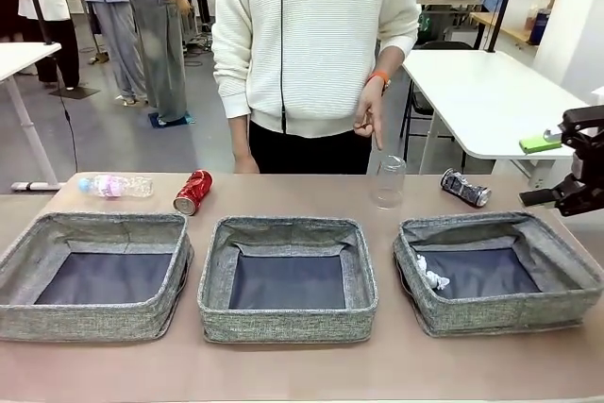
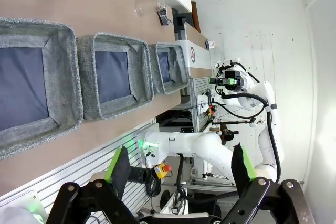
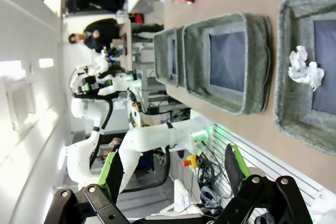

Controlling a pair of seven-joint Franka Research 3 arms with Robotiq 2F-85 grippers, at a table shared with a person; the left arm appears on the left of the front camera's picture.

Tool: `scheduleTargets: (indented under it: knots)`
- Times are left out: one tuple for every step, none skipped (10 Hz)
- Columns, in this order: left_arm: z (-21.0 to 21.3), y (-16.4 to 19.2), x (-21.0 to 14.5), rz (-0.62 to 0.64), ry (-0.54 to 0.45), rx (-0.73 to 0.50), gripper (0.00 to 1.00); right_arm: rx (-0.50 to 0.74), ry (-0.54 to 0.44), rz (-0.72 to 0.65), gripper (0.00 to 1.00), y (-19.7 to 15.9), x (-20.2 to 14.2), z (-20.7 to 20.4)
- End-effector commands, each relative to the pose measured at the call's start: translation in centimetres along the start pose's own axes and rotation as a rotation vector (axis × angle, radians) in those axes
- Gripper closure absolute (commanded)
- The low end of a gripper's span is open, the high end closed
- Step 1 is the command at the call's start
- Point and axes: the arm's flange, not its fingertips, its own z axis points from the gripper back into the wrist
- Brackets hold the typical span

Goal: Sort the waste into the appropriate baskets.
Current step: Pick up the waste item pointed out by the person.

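Front view takes in the whole desk (image 1: 283, 375), and a person (image 1: 311, 35) in a white jumper stands at its far edge. Three grey baskets sit in a row along the near half: the left basket (image 1: 85, 320), the middle basket (image 1: 288, 323) and the right basket (image 1: 491, 313), close together but not touching.

The right gripper (image 1: 525, 173) hangs over the desk's right edge, above the right basket's far right corner, fingers spread wide with nothing between them. In the left wrist view the left gripper (image 2: 180, 166) is just as wide apart and bare, held off the desk's near edge with the baskets well ahead of it.

Along the far edge, the bottle (image 1: 118, 186) lies on its side near the far left corner. The red can (image 1: 192, 193) lies just beside it, toward the middle. The cup (image 1: 388, 182) stands upright behind the gap between the middle and right baskets, and the person's hand (image 1: 370, 118) points a finger down just above it. The dark can (image 1: 465, 188) lies behind the right basket.

The paper ball (image 1: 433, 276) lies inside the right basket, against its left wall.
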Motion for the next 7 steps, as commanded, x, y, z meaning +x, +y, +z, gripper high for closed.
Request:
scheduleTargets:
  knots:
    - [0.0, -0.2, 0.0, -0.021, -0.001, -0.02, 0.0, -0.103, 0.087, 0.234, 0.0, 1.3, 4.3, -1.4]
    - [0.0, -0.2, 0.0, -0.021, -0.001, -0.02, 0.0, -0.334, -0.001, 0.506, 0.0, 1.4, 9.1, -3.4]
    - [0.0, -0.2, 0.0, -0.021, -0.001, -0.02, 0.0, -0.473, -0.043, 0.786, 0.0, 0.7, 13.3, -5.0]
    - [0.0, -0.2, 0.0, -0.021, -0.001, -0.02, 0.0, -0.689, -0.15, 0.905, 0.0, 0.0, 16.9, -6.7]
    - [0.0, -0.2, 0.0, -0.021, -0.001, -0.02, 0.0, -0.822, -0.115, 0.924, 0.0, -0.5, 18.4, -9.1]
    - [0.0, -0.2, 0.0, -0.021, -0.001, -0.02, 0.0, -0.818, -0.239, 0.841, 0.0, 0.2, 18.5, -9.3]
    - [0.0, -0.2, 0.0, -0.021, -0.001, -0.02, 0.0, -0.446, 0.106, 0.615, 0.0, 1.2, 16.1, -8.6]
